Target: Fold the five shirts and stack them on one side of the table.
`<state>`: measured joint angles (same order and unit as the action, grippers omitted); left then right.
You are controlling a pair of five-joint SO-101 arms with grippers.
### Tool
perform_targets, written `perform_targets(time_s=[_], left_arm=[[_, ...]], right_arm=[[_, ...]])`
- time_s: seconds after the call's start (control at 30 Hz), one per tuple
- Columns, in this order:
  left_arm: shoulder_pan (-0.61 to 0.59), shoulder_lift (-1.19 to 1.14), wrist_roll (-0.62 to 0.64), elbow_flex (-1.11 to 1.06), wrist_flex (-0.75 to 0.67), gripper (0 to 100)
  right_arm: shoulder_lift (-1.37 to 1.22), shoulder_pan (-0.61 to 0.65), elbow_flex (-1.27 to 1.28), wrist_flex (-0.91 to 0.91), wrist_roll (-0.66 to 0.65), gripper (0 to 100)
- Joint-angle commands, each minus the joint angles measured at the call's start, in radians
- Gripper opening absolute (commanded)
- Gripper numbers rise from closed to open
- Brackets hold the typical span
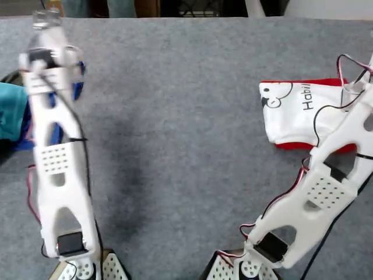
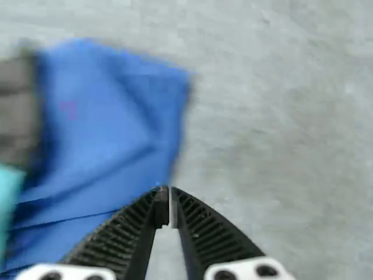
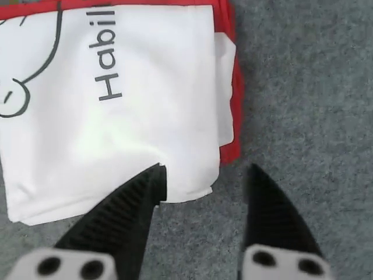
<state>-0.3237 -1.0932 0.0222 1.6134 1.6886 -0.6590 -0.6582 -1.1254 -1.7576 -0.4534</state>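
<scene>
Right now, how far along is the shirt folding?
Done: a folded white shirt lies on a red shirt. In hand: the open right gripper hovers at its corner; the shut left gripper is by the blue shirt. Left: it and a teal shirt lie heaped, unfolded.

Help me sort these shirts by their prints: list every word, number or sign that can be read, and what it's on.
On the white shirt: black lettering beside a line drawing; it stops at the folded edge, so only part of a word shows and there is no whole word to quote.
On the blue shirt: one small pinkish mark, too blurred to read.
No other text can be made out.
</scene>
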Motion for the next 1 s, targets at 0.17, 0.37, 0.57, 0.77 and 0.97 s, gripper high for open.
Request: perform_targets(time_s=[0.17, 0.37, 0.57, 0.77, 0.97], left_arm=[[-0.360, 0.313, -0.095, 0.048, 0.072, 26], [-0.575, 0.224, -0.127, 0.002, 0.072, 29], [-0.575, 0.002, -0.110, -0.024, 0.069, 25], [-0.524, 0.021, -0.040, 0.048, 0.072, 6], [-0.433, 0.184, -0.032, 0.042, 0.075, 3]], right_arm=[[0.122, 0.072, -0.051, -0.009, 0.064, 7.3], [0.124, 0.206, -0.033, -0.009, 0.097, 5.4], [0.127, 0.330, 0.027, -0.009, 0.097, 5.4], [0.127, 0.358, 0.025, -0.009, 0.097, 5.4], [0.163, 0.359, 0.031, -0.009, 0.097, 5.4]])
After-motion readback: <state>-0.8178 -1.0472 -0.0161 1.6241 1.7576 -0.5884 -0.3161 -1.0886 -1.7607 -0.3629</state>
